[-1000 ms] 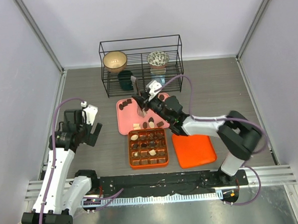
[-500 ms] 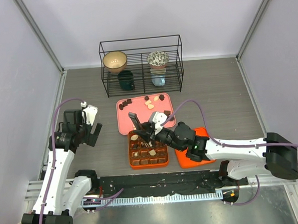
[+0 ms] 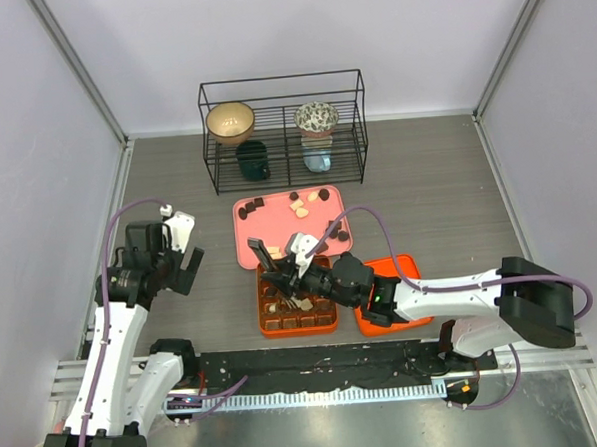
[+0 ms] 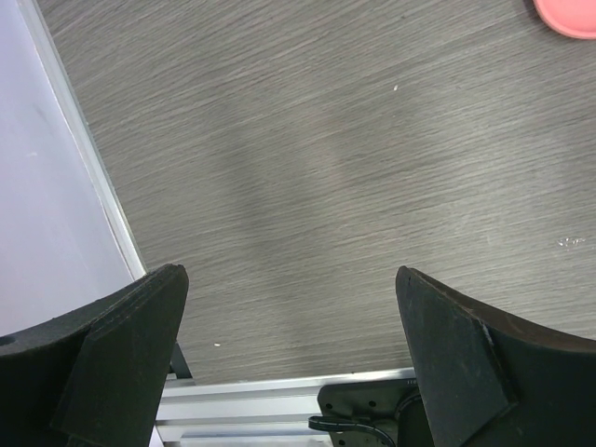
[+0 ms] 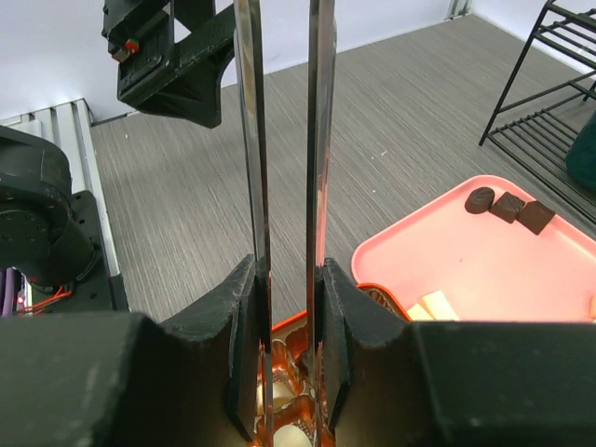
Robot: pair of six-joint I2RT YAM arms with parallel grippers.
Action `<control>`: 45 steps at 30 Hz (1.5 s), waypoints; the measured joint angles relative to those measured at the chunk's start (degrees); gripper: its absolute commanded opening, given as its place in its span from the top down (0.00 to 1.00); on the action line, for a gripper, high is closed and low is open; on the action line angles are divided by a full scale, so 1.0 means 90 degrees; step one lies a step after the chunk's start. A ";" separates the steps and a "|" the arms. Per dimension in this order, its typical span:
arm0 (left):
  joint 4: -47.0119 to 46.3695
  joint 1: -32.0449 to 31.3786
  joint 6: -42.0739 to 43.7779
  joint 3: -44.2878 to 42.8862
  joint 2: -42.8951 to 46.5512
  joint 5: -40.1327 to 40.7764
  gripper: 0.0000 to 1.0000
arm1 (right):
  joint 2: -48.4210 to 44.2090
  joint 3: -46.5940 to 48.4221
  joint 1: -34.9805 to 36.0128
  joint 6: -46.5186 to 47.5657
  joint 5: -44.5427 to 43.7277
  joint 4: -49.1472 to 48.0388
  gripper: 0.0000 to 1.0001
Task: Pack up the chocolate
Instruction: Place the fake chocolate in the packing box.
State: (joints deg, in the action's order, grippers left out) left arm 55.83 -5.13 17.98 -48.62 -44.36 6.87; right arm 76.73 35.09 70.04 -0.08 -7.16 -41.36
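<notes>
Chocolate (image 3: 323, 194) is split up: some pieces lie on the pink tray (image 3: 246, 248) in the middle of the desk (image 3: 426, 177), others sit in cells of the orange box (image 3: 263, 323) just beside it, toward the near edge. Right gripper (image 3: 265, 255) hangs over the box's left side with its fingers narrow, and I can't tell if they're pinching anything. Left gripper (image 4: 289, 272) hovers by the left edge, fingers wide, holding nothing.

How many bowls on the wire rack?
2. A tan bowl at the wire rack's upper left, a patterned bowl at its upper right. The dark green cup and pale blue cup below don't count. None seems hidden.
</notes>
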 measured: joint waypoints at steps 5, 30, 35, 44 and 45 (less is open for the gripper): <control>0.0032 0.0000 0.0000 0.0000 0.0000 0.0000 0.00 | 0.0034 0.0000 0.0017 -0.0080 0.0002 -0.0231 0.80; 0.0063 0.0000 0.0007 -0.0015 0.0051 0.0005 0.00 | 0.0063 0.0002 0.0034 0.0022 -0.0134 -0.0486 0.62; 0.0066 0.0000 0.0012 -0.0015 0.0087 0.0007 0.00 | 0.0012 0.0002 0.0034 0.0066 -0.0214 -0.0500 0.73; 0.0066 0.0000 0.0012 -0.0015 0.0068 0.0007 0.00 | -0.0170 0.0442 -0.0505 0.0495 -0.0491 -0.0376 0.81; 0.0066 0.0000 0.0015 -0.0015 0.0066 0.0007 0.00 | -0.0170 0.0525 -0.0748 0.0476 -0.0427 -0.0374 0.82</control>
State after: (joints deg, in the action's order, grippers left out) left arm 56.42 -5.13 18.11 -48.75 -43.77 6.94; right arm 75.20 39.81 63.31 4.21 -11.00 -44.73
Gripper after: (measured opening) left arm 0.996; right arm 0.252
